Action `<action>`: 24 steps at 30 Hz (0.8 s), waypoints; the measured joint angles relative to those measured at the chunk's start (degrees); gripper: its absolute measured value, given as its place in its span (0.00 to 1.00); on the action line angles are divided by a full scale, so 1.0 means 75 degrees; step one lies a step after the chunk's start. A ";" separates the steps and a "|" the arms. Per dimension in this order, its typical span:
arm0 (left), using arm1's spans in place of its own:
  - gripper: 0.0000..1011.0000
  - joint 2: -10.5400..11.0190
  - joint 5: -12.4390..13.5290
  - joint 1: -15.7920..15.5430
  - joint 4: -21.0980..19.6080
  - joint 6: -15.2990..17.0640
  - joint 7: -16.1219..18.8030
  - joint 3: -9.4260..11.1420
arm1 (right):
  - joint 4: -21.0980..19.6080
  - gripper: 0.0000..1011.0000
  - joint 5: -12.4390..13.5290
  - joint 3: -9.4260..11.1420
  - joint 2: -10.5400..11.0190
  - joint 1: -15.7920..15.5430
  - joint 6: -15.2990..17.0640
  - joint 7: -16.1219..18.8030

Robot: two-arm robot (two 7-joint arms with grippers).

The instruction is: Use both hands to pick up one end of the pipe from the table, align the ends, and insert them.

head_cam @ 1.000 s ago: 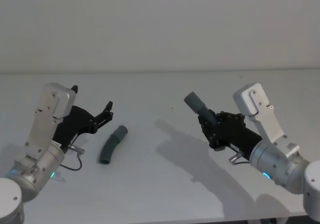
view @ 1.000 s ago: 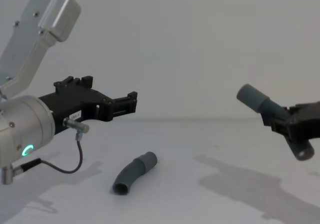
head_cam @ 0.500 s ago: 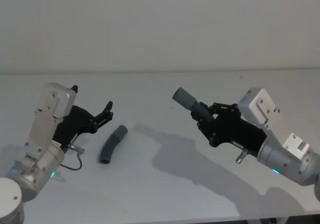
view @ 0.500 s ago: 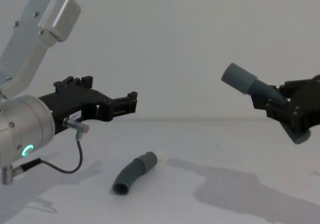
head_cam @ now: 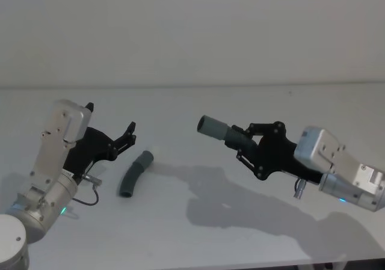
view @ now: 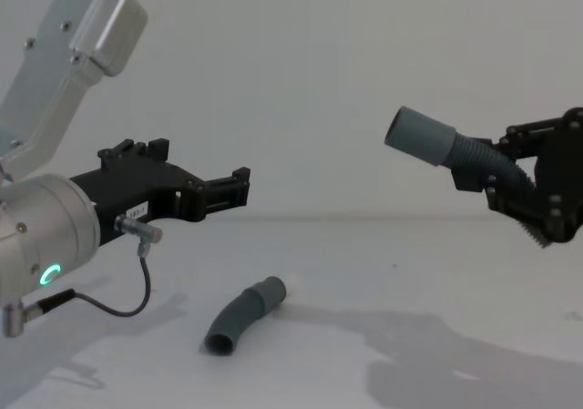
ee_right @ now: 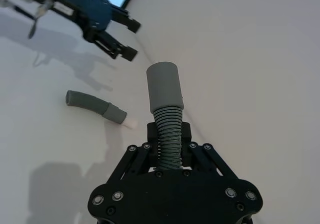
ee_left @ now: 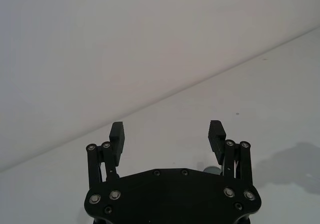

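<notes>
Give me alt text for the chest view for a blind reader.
The right gripper holds one grey pipe piece in the air, collar aimed leftward. The other piece lies on the white table near the open left gripper.

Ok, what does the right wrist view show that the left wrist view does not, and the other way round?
Right wrist view: the right claw shut on the ribbed part of one pipe piece, and the other pipe piece in full, lying on the table. Left wrist view: the left claw from behind, open and empty. Both: the left claw and the white table.
</notes>
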 joint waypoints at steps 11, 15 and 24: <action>0.99 0.0000 0.0000 0.0000 0.0000 0.0000 0.0000 0.0000 | 0.0677 0.21 -0.0803 -0.0320 0.0265 0.0671 -0.1795 0.0507; 0.99 0.0000 0.0000 0.0000 0.0000 0.0000 0.0000 0.0000 | 0.0873 0.21 -0.1198 -0.0402 0.0331 0.0882 -0.2344 0.0581; 0.99 0.0001 0.0000 0.0000 0.0001 0.0000 0.0000 0.0000 | 0.1204 0.21 -0.2488 -0.0456 0.0428 0.1239 -0.3406 0.0424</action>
